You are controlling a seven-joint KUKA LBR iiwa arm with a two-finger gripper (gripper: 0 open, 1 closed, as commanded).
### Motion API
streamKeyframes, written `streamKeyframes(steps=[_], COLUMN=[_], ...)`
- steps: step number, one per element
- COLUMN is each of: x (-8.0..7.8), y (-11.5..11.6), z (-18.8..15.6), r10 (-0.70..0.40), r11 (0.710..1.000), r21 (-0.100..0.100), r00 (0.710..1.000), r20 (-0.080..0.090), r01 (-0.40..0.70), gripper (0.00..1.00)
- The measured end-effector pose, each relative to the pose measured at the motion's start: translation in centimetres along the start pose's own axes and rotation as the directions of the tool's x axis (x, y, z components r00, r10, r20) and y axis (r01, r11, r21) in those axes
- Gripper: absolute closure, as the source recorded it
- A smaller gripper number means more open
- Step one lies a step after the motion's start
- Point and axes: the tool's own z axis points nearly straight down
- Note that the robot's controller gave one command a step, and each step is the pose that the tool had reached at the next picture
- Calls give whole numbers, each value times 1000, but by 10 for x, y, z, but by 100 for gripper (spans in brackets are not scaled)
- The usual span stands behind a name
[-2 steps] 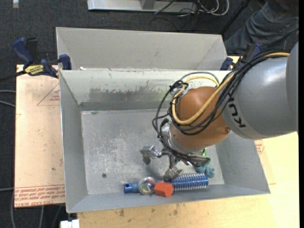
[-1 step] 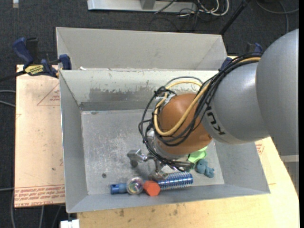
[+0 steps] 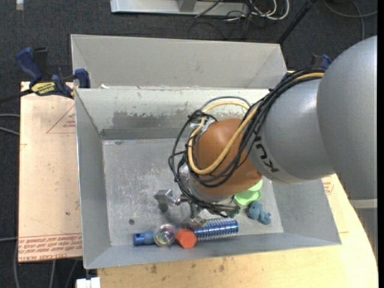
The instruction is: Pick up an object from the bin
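We see the claw (image 3: 191,212) low over the floor of the bin (image 3: 90,173), close to the near wall, under the arm's orange wrist cover. We cannot tell whether it is spread or pressed together, and we see nothing pinched in it.

The nearest thing is a blue ribbed cylinder (image 3: 216,227), just toward the near wall and a little right of the claw, its long axis running along that wall. An orange cap (image 3: 186,239) touches its left end, with a clear glittery ball (image 3: 163,236) and a small blue piece (image 3: 141,239) in a row further left. A green thing (image 3: 251,195) and a teal figure (image 3: 259,212) lie toward the right wall.

We judge the cylinder wants a grip across its short width. The near wall leaves little room beyond it, while the left half of the floor lies open.
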Motion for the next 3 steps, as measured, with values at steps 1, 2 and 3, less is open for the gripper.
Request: streamKeyframes(steps=[1,2,3], x=[-23,18,14], y=[-39,-12,-15], z=[-97,-3,-8], r10=[-370,-399,-394], r11=[929,917,919], r21=[-24,-38,-26], r00=[929,916,919], r20=[-18,-25,-17], r01=[369,398,394], gripper=[0,0,100])
